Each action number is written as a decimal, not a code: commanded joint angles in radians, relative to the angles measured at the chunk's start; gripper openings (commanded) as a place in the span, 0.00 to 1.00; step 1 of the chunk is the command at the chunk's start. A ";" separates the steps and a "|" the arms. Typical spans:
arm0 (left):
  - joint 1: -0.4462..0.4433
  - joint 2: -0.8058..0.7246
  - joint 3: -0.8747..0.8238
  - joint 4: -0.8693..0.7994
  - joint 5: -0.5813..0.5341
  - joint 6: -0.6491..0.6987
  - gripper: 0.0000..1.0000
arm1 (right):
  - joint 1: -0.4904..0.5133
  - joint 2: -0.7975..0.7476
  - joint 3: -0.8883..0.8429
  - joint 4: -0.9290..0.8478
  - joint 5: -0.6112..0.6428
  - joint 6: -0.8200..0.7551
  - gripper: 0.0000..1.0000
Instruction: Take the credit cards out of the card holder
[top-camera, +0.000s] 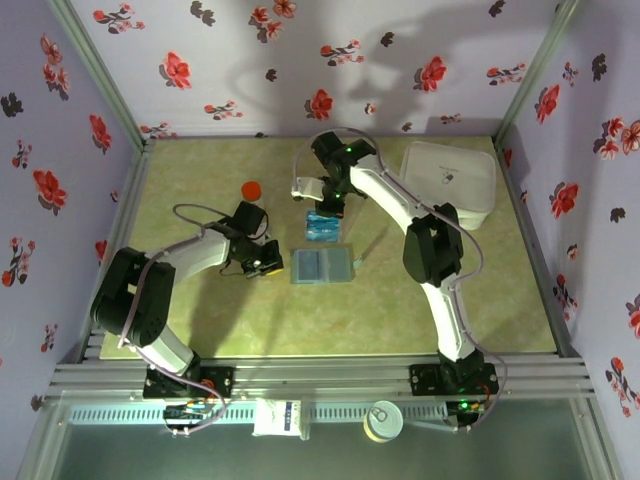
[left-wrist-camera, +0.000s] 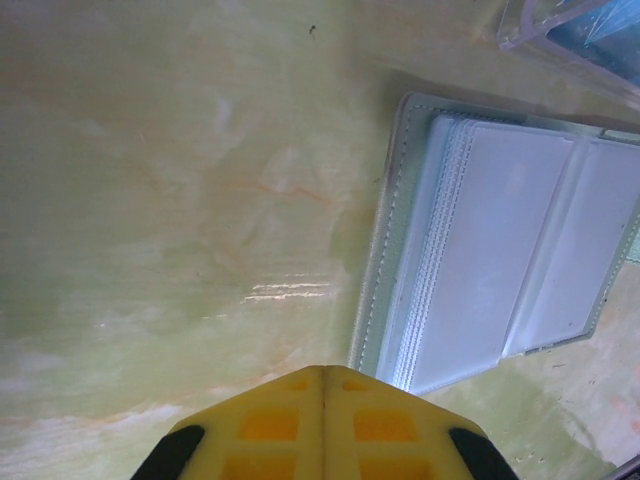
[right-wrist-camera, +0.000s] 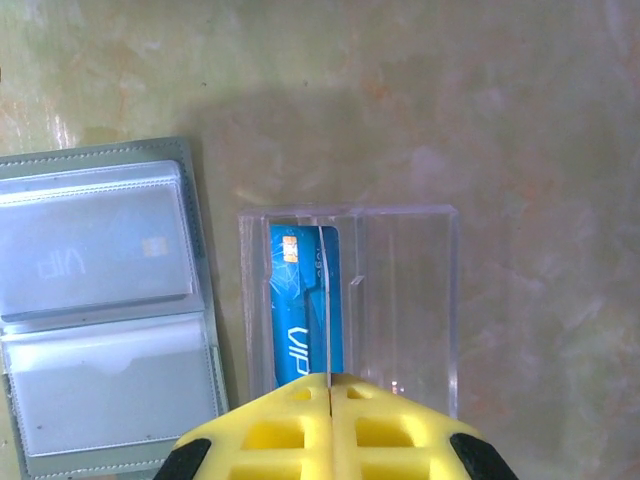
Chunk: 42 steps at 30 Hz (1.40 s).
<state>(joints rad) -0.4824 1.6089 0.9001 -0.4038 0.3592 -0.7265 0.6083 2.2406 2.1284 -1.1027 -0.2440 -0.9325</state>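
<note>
The card holder (top-camera: 322, 265) lies open on the table, its pale two-panel inside facing up (right-wrist-camera: 100, 310) (left-wrist-camera: 500, 260). Through its upper sleeve a card with a chip (right-wrist-camera: 100, 260) shows faintly. A blue credit card (right-wrist-camera: 300, 300) lies in a clear plastic tray (right-wrist-camera: 400, 300) just behind the holder. My right gripper (right-wrist-camera: 329, 378) hangs over that tray (top-camera: 325, 227), shut on another credit card (right-wrist-camera: 327, 290) seen edge-on as a thin line. My left gripper (left-wrist-camera: 323, 370) is shut and holds nothing, low over the table by the holder's left edge (top-camera: 268, 262).
A big white rounded box (top-camera: 450, 180) stands at the back right. A red-capped object (top-camera: 252, 189) sits behind the left arm. The clear tray's corner (left-wrist-camera: 575, 35) shows beyond the holder. Flowered walls close the table on three sides.
</note>
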 joint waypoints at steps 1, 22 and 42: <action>0.011 -0.021 -0.010 0.001 0.008 -0.004 0.04 | 0.006 0.035 0.035 -0.051 -0.023 -0.025 0.00; 0.014 0.006 0.025 0.011 0.027 -0.005 0.04 | -0.003 -0.040 -0.043 0.047 0.024 0.079 0.18; -0.033 0.093 0.117 0.049 0.055 -0.026 0.04 | 0.041 -0.438 -0.704 0.668 0.070 1.046 0.17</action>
<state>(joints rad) -0.5007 1.6741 0.9855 -0.3691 0.3965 -0.7345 0.6453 1.8561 1.4826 -0.5495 -0.1890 -0.1593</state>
